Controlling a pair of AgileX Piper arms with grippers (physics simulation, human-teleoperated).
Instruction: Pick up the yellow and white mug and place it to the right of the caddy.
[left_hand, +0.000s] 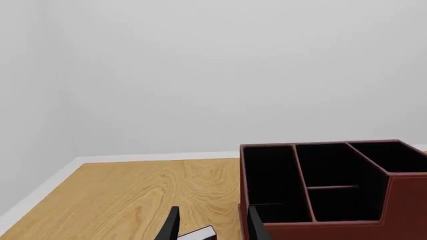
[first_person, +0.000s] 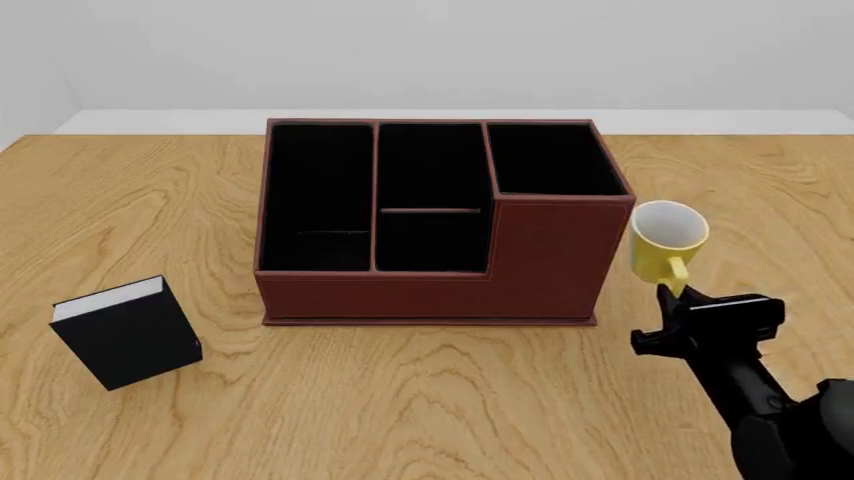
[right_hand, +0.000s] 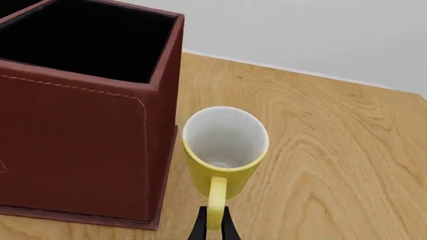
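The yellow and white mug (first_person: 665, 240) is just right of the caddy (first_person: 434, 270), beside its taller corner section, with its handle toward me. My right gripper (first_person: 675, 300) is shut on the mug's handle (right_hand: 215, 200). In the right wrist view, the mug (right_hand: 225, 145) stands close to the caddy's wall (right_hand: 80, 145) with a small gap. Whether its base touches the table I cannot tell. My left gripper (left_hand: 212, 227) is open and empty, to the left of the caddy (left_hand: 400, 200). The left arm is out of the front view.
A small black book with white pages (first_person: 127, 333) stands on the table left of the caddy's front. Its white edge (left_hand: 200, 233) shows between my left fingers. Bare wooden table (first_person: 747, 170) lies to the right of the mug.
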